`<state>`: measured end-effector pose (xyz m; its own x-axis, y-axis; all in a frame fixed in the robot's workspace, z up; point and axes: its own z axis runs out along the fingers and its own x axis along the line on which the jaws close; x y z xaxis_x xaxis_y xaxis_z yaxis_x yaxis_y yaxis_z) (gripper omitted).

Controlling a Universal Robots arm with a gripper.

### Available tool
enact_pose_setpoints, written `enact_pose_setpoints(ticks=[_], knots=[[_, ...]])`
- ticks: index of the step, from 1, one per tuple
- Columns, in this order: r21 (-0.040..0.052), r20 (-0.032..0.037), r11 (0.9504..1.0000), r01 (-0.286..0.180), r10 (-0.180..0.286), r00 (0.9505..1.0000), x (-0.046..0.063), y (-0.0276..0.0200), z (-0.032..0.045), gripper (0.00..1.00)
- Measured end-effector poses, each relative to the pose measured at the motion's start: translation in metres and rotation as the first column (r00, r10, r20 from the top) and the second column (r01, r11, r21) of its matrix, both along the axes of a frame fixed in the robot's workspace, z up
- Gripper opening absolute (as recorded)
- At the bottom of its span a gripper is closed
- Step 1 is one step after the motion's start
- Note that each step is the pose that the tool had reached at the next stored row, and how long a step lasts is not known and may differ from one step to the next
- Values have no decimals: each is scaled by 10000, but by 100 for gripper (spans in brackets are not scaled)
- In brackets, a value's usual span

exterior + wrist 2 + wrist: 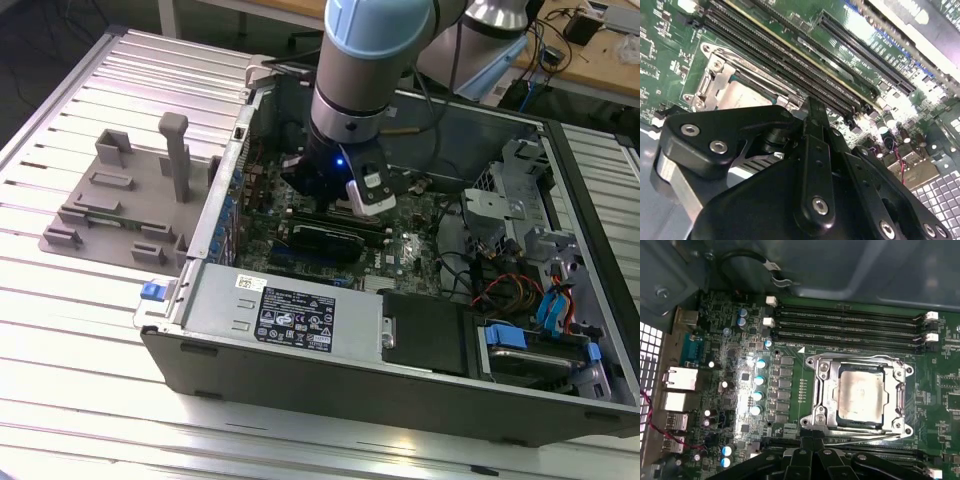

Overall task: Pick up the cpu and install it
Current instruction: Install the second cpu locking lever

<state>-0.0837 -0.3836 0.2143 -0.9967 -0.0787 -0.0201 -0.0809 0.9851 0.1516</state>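
1. As far as I can see, the cpu (860, 394) already sits flat inside the socket frame (821, 390) on the motherboard (735, 385).
2. The gripper (352, 192) hovers just above, inside the open case (300, 330); it carries nothing I can make out.
3. Jaws: can't tell if spread or closed.
4. Socket seems latched, so install looks finished.

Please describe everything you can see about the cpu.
The cpu is a flat square chip with a dull silvery-pink metal top, smudged in the middle. In the first wrist view it lies level inside the metal socket frame on the green motherboard, beside the black memory slots. The gripper's black linkage sits near it, not touching it.
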Motion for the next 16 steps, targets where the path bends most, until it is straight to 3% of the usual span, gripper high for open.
enact_pose_setpoints(ticks=[3, 6, 8, 9, 10, 11, 13, 16], knots=[[85, 0, 10000, 0, 0, 10000, 10, -33, 0, 11], [436, 0, 9990, -1, 1, 10000, 10, -50, -34, 11], [487, -1, 9988, -1, 1, 10000, 10, -53, -58, 11], [558, -2, 9984, -2, 2, 10000, 10, -55, -69, 11], [775, 0, 9970, -1, 1, 10000, 10, -55, -84, 11], [869, 0, 9962, 0, 0, 10000, 10, -55, -94, 11], [970, -1, 9953, -1, 1, 10000, 10, -60, -118, 11], [995, -1, 9950, 1, -1, 10000, 9, -75, -133, 11]])
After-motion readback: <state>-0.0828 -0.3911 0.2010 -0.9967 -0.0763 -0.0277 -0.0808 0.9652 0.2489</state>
